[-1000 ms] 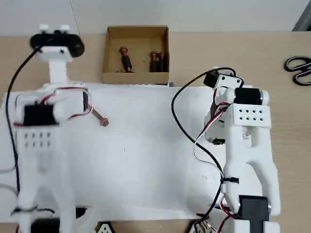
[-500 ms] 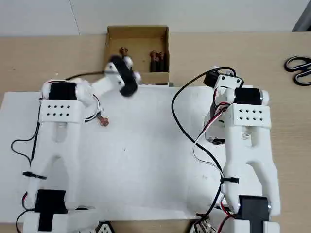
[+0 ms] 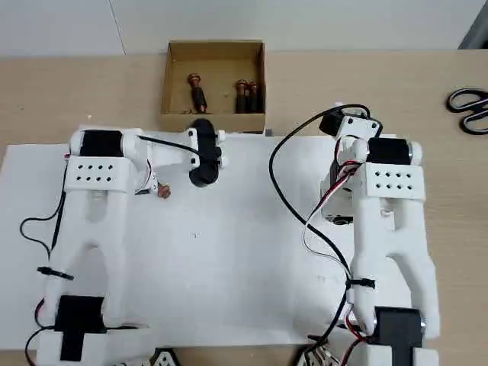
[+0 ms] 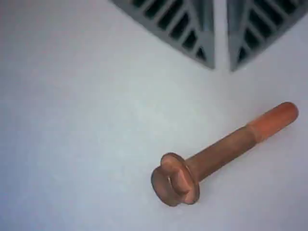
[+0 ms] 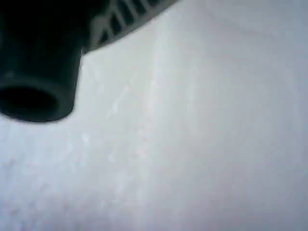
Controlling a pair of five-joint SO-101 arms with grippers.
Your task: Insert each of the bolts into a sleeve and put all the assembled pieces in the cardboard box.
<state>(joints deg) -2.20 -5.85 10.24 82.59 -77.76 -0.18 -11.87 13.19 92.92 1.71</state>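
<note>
pale wooden table (image 3: 343, 84) across the frame, a white sheet (image 3: 229, 259) over its lower middle, scissors (image 3: 469, 101) at the right edge, light wall (image 3: 305, 23) along the top.

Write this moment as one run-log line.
left end effector: empty, near loose bolt | right end effector: holds sleeve | cardboard box: three pieces

A cardboard box (image 3: 164, 84) is set at the back of the table (image 3: 76, 84), with assembled pieces (image 3: 198, 95) laid inside. A white sheet (image 3: 229, 267) is spread before it. A bolt (image 3: 158, 187) is laid on the sheet's left part; scissors (image 3: 469, 110) are placed far right.
</note>
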